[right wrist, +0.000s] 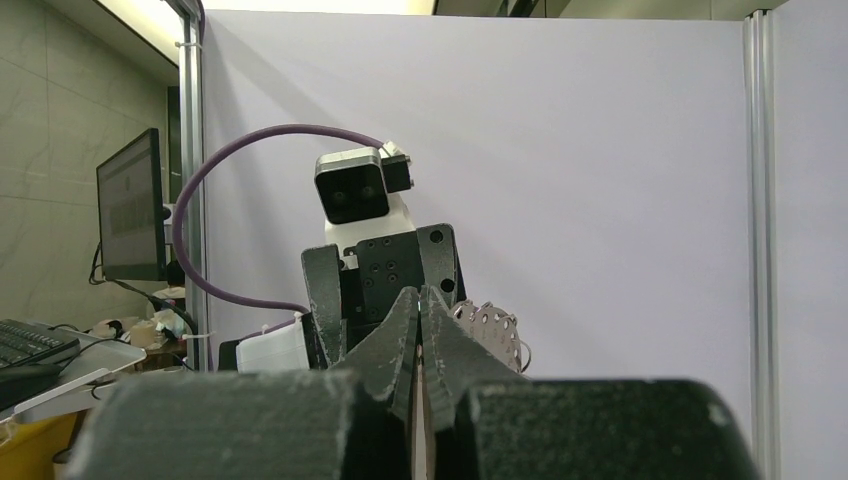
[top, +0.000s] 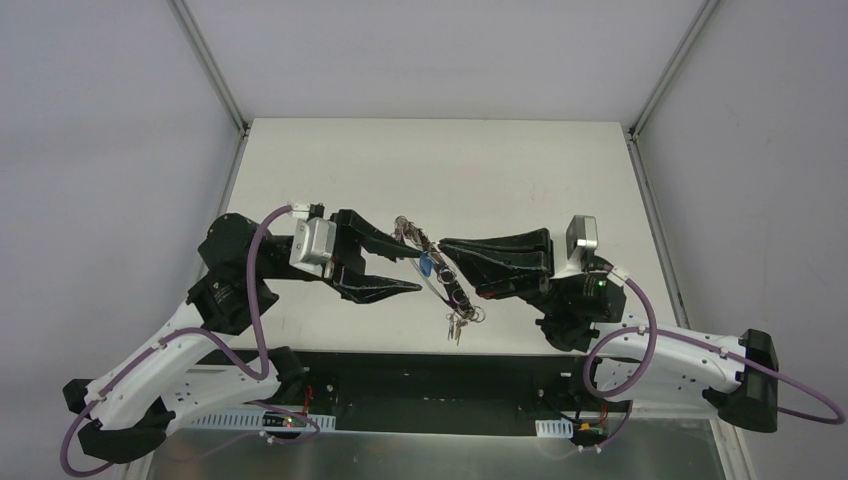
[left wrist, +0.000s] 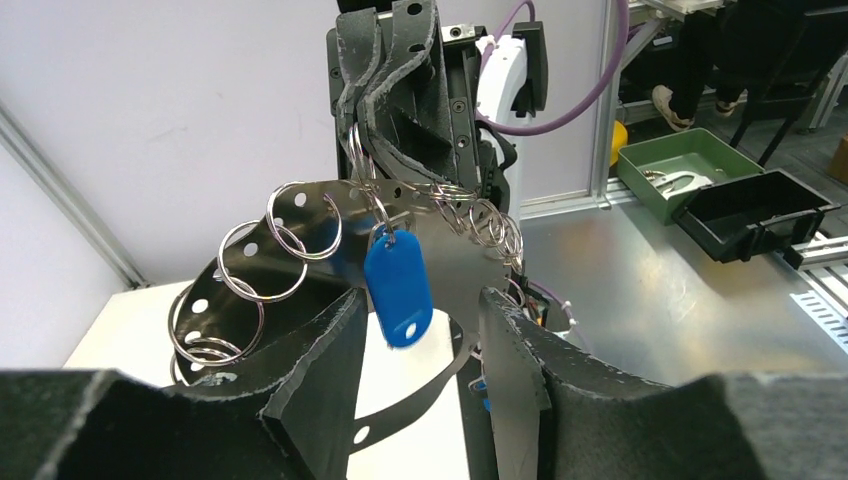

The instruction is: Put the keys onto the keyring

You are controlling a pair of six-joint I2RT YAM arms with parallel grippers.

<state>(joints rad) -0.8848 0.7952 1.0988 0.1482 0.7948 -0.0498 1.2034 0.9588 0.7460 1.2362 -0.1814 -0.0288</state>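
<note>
Nearest me, a small bunch of keys (top: 460, 322) dangles off the low end of the keyring (left wrist: 250, 262), too tiny to count. One keyring, one blue key (left wrist: 398, 285) showing only its plastic head, and at least four split rings on the left of the band, plus a tight bunch on the right I can't number. My left gripper (top: 420, 270) stands part open around nothing, just short of the blue head. My right gripper (top: 445, 247) is clamped on the keyring, holding it off the table. It looks light, floppy and slick – I'd pinch a key by its plastic head, not the wire. The loop's far end sags free.
</note>
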